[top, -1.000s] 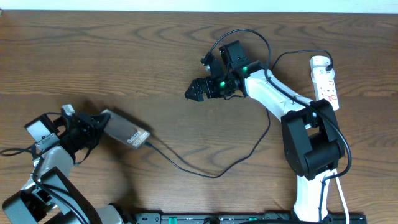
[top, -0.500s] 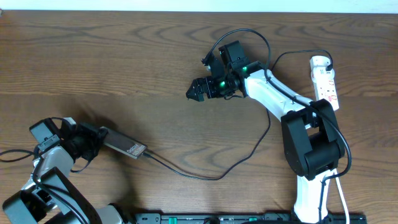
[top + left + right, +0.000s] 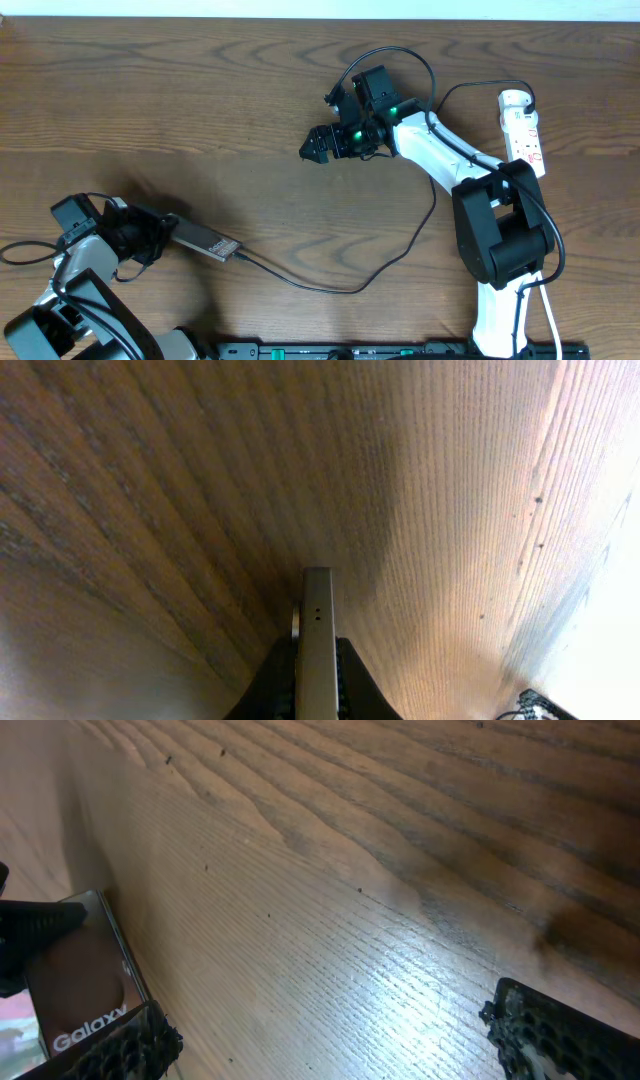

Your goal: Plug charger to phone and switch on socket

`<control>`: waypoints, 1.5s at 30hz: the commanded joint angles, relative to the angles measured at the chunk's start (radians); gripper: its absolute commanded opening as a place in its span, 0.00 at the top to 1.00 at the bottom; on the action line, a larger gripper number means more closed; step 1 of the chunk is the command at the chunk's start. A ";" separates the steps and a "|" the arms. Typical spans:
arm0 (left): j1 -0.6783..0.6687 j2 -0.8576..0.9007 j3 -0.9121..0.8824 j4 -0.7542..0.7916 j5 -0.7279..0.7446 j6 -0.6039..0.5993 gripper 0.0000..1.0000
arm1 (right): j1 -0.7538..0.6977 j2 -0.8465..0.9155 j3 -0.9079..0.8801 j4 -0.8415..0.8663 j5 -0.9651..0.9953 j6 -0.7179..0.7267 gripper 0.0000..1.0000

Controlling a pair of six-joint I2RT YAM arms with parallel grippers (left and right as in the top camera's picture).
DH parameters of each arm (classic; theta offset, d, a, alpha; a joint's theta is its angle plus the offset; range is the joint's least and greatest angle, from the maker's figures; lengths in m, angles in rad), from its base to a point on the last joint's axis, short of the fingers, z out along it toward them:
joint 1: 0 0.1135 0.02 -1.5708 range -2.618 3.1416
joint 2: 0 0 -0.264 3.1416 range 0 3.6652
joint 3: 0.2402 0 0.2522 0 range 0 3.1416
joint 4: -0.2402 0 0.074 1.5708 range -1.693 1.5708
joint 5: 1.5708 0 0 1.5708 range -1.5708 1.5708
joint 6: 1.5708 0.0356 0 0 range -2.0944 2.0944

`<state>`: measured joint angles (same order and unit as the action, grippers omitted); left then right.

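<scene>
In the overhead view my left gripper [image 3: 163,233] is shut on the phone [image 3: 205,243], a dark slab held edge-up near the table's front left. The left wrist view shows the phone's thin grey edge [image 3: 317,635] clamped between both black fingers [image 3: 272,682]. The charger [image 3: 345,285], a thin black cable, meets the phone's right end and loops right and up toward the socket [image 3: 524,128] at the far right. My right gripper [image 3: 314,146] hovers open over mid-table with nothing in it. In the right wrist view the phone's face [image 3: 85,985] shows white lettering at lower left.
The white power strip lies along the right edge, with a white cord [image 3: 551,322] running down beside the right arm's base [image 3: 500,240]. A black rail [image 3: 400,350] lines the front edge. The robots' own black cables [image 3: 400,55] arc over the right wrist.
The left gripper has shifted toward the front edge with the phone, which has turned from face-up to nearly edge-on. The cable end followed it. The right arm has not moved.
</scene>
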<state>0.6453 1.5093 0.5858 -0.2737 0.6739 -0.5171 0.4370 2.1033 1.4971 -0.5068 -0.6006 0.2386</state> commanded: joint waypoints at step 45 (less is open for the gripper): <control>-0.200 -0.032 0.010 0.972 0.670 -0.331 0.14 | -0.005 -0.064 0.109 -0.141 0.162 0.007 0.01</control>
<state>0.5037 1.4944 0.5903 0.6678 1.3640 -0.7460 0.4370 2.1002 1.5486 -0.6167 -0.5289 0.2420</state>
